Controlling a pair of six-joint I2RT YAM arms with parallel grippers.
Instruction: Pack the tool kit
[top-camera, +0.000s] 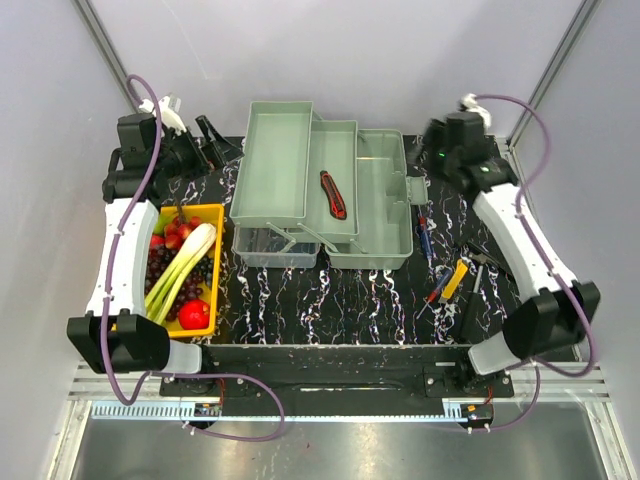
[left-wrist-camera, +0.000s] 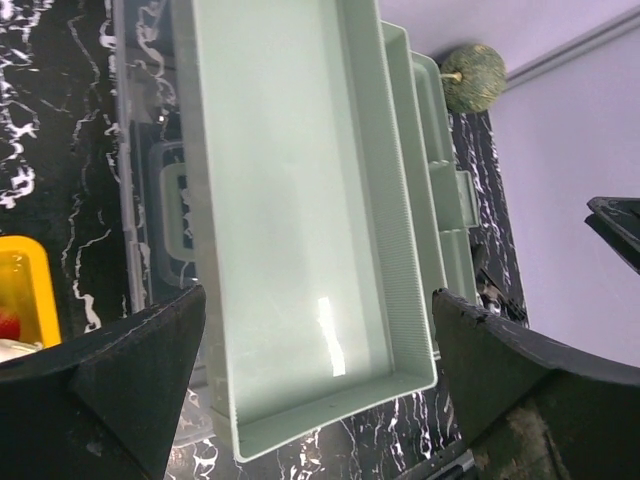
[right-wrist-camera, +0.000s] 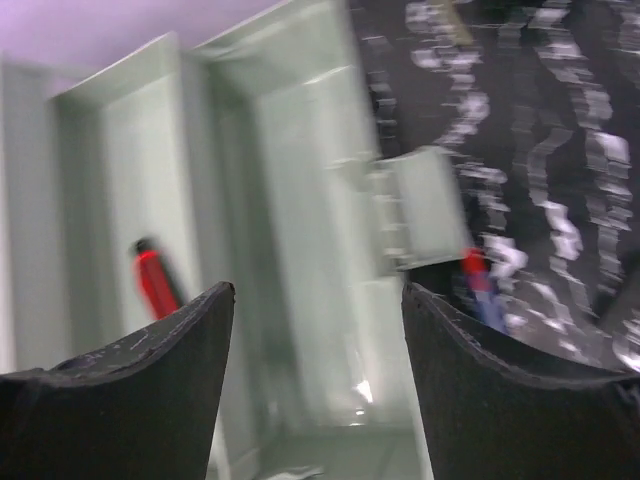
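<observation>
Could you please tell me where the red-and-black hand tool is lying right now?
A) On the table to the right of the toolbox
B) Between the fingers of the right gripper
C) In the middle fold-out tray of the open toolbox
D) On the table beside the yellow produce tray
C: the top view shows the red-and-black tool lying lengthwise inside the middle tray of the open toolbox, not on the table.

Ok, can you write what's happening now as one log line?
toolbox: open, trays out | red tool: in middle tray | other tools: on table, right side | left gripper: open, empty | right gripper: open, empty
</observation>
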